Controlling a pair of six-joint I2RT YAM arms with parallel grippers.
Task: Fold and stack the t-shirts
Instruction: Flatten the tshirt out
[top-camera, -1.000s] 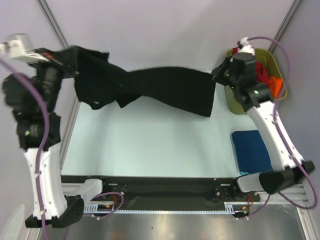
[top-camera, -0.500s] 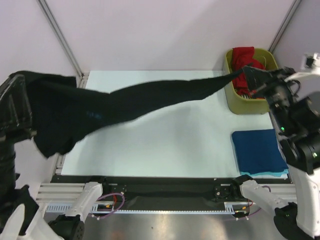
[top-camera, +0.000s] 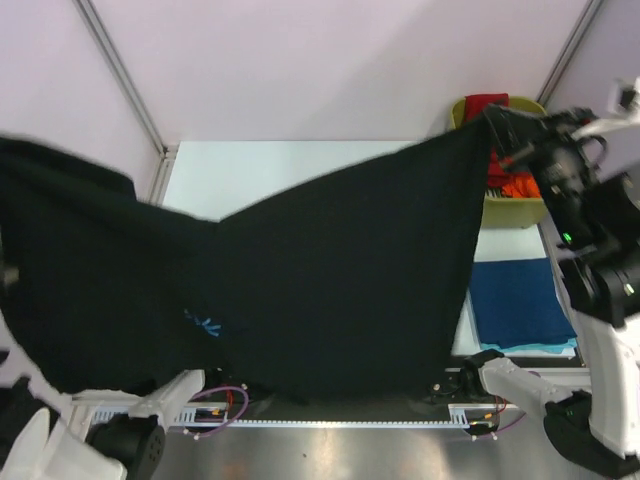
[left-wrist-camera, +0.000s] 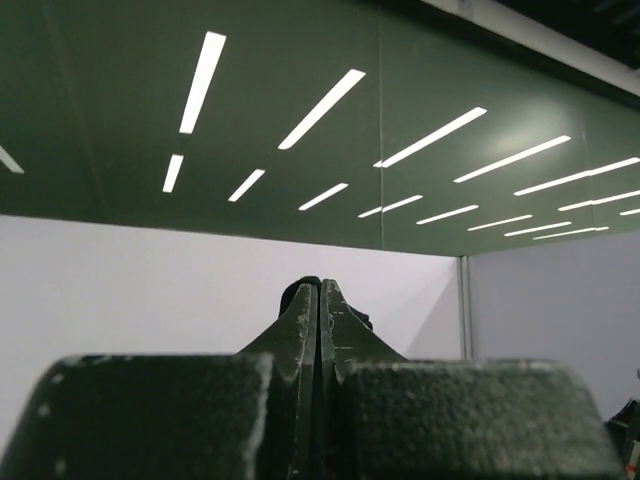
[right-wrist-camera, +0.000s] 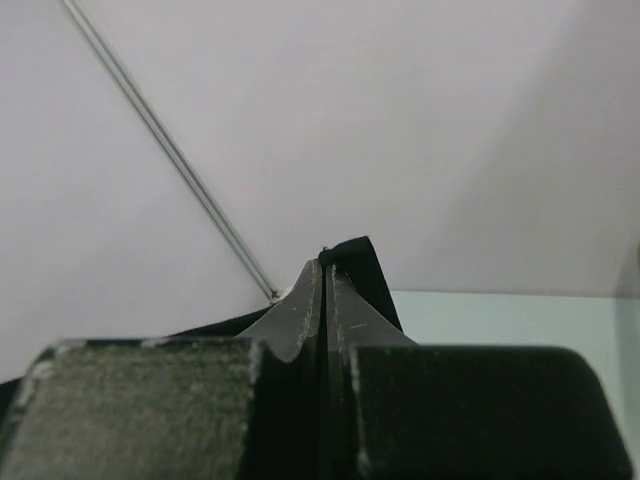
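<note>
A black t-shirt (top-camera: 330, 270) with a small light-blue print (top-camera: 205, 322) hangs spread wide, high above the table (top-camera: 290, 165). It hides most of the table top. My right gripper (top-camera: 497, 120) is shut on the shirt's upper right corner, beside the bin. In the right wrist view the gripper (right-wrist-camera: 327, 262) pinches a black cloth edge (right-wrist-camera: 362, 275). My left gripper (left-wrist-camera: 319, 285) is shut too, with a bit of black cloth (left-wrist-camera: 296, 291) poking past its tips. It points at the ceiling. It is out of frame in the top view.
An olive-green bin (top-camera: 515, 212) at the back right holds a red shirt (top-camera: 486, 102) and an orange shirt (top-camera: 515, 186). A folded dark blue shirt (top-camera: 520, 300) lies on a teal one (top-camera: 535, 347) at the right. Frame posts rise at both back corners.
The shirt, stretched as a narrow twisted band across the table before, has been lifted and now hangs open as a broad sheet. Both arms have risen and moved apart.
</note>
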